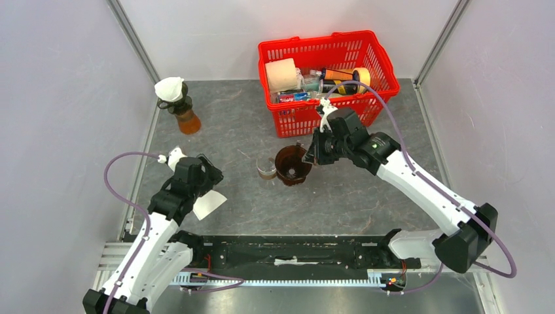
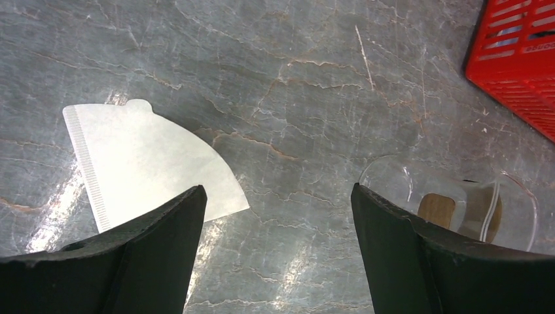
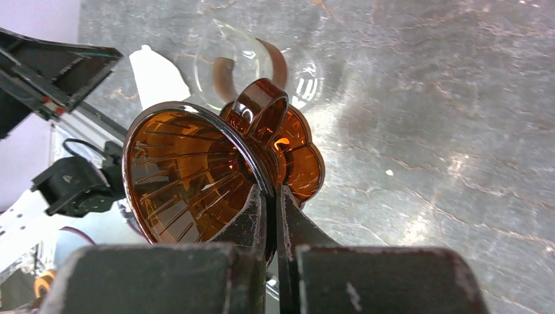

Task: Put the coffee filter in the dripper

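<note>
Paper lies nearest the arm bases: the coffee filter (image 2: 144, 157) rests flat on the table (image 1: 366, 203), a white fan shape with a crimped seam down one straight edge. The left gripper (image 2: 278, 196) hangs over it with its black jaws wide apart and nothing between them. In the left wrist view one finger (image 2: 150, 248) covers the filter's lower corner.

Further out, toward the middle of the table, the right gripper (image 3: 269, 196) is pinched tight on the rim of the dripper (image 3: 190, 176) — a translucent amber cone with ribbed inner walls, a ring handle and a scalloped base. The filter sits well apart from it, off to the left. Just beside the dripper stands a clear glass server (image 2: 458, 206) with a brown band. Whether the two touch I cannot tell.

At the far left is a bottle (image 1: 186, 118) of amber liquid, capped by a white paper cone (image 1: 170, 88). At the back, near the centre, is a red plastic basket (image 1: 327, 49) with slotted walls. It holds a pale paper roll (image 1: 281, 74), a yellow tape roll (image 1: 361, 75) and several small bottles and packets too jumbled to name. The right arm's purple cable arcs across the basket's front — the tabletop is grey stone-patterned, veined and glossy.
</note>
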Controlling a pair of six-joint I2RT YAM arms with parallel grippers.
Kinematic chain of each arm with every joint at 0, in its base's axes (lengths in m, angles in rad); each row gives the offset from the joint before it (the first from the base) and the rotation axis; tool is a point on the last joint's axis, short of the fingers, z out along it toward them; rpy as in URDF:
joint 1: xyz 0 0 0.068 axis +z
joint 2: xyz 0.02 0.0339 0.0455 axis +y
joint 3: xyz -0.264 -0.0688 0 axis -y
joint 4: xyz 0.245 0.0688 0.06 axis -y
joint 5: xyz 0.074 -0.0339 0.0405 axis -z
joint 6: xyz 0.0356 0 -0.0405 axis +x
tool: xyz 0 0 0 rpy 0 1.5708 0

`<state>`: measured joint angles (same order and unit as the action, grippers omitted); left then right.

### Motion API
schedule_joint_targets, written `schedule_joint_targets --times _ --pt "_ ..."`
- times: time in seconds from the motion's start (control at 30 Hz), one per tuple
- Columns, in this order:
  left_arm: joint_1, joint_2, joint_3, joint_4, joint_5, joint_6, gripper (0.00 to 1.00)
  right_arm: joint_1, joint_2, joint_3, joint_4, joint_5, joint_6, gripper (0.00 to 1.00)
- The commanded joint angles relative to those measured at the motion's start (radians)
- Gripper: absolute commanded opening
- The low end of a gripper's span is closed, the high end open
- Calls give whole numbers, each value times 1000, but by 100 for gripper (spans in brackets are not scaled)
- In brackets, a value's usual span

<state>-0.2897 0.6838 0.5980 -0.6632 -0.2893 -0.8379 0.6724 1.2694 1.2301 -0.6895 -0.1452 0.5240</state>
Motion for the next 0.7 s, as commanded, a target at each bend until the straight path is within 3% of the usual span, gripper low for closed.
schedule_joint_targets --times 0.0,0.67 --pt "-3 0 -26 28 -44 -60 88 10 73 106 62 -87 36 1" --pt "0 5 -84 -109 -194 -154 88 26 414 413 52 -87 -40 9"
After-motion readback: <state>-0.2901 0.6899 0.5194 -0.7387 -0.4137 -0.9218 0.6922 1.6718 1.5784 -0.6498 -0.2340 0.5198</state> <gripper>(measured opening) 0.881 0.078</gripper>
